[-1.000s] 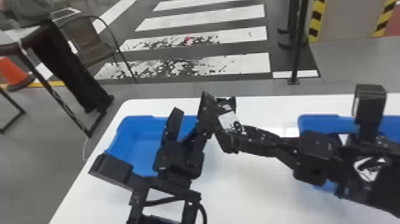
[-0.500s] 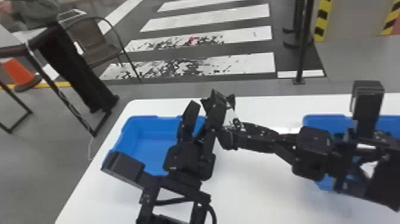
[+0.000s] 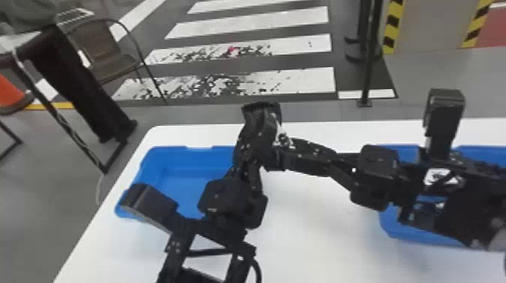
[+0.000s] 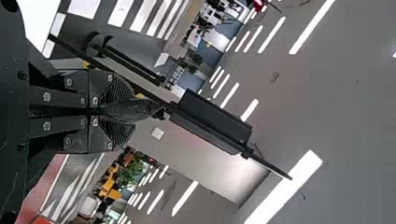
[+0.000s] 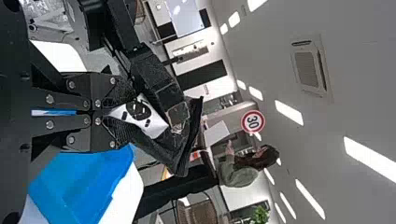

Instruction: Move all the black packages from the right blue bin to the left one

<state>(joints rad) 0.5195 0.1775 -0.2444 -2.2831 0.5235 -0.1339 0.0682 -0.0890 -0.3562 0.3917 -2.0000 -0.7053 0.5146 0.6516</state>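
Gray floor (image 3: 211,114) with white stripes lies past the white table (image 3: 320,241). The left gripper (image 3: 251,139) and the right gripper (image 3: 280,150) both pinch one black package (image 5: 175,156), high over the table. Just beside the right gripper's tips is the package's white label (image 5: 140,114), with dark marks too fuzzy to read. Below the left gripper is the left blue bin (image 3: 180,182), partly hidden. Farther right, the right arm hides some of the right blue bin (image 3: 410,235).

On the table (image 3: 308,229), the left bin (image 3: 180,180) is placed at the left and the right bin (image 3: 395,229) at the right. Behind the table, a chair (image 3: 98,43) is seen at left, a post (image 3: 368,64) at right.
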